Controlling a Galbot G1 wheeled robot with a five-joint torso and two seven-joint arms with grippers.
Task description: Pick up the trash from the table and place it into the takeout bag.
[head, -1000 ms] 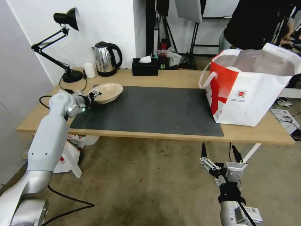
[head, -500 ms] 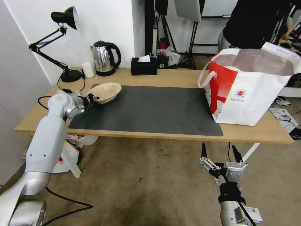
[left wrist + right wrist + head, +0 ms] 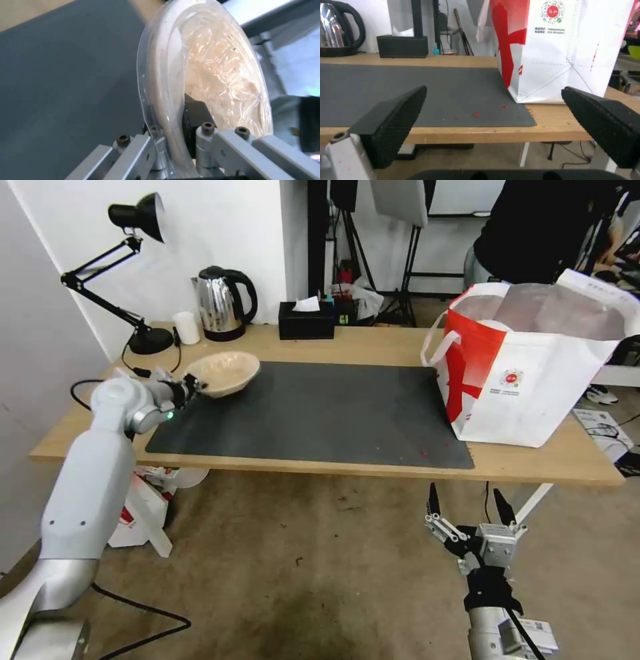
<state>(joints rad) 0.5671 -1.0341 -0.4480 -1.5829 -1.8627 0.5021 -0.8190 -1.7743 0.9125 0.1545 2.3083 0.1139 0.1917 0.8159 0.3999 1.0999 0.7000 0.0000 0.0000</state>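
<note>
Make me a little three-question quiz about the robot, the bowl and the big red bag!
1. True or false: the left gripper is shut on the rim of the beige bowl.
2. Where does the takeout bag stand? A) on the floor B) at the right end of the table C) on top of the kettle
3. Fill the gap: the right gripper hangs below the table's front edge with its fingers ____.

Key: 1 true; 2 B; 3 open.
</note>
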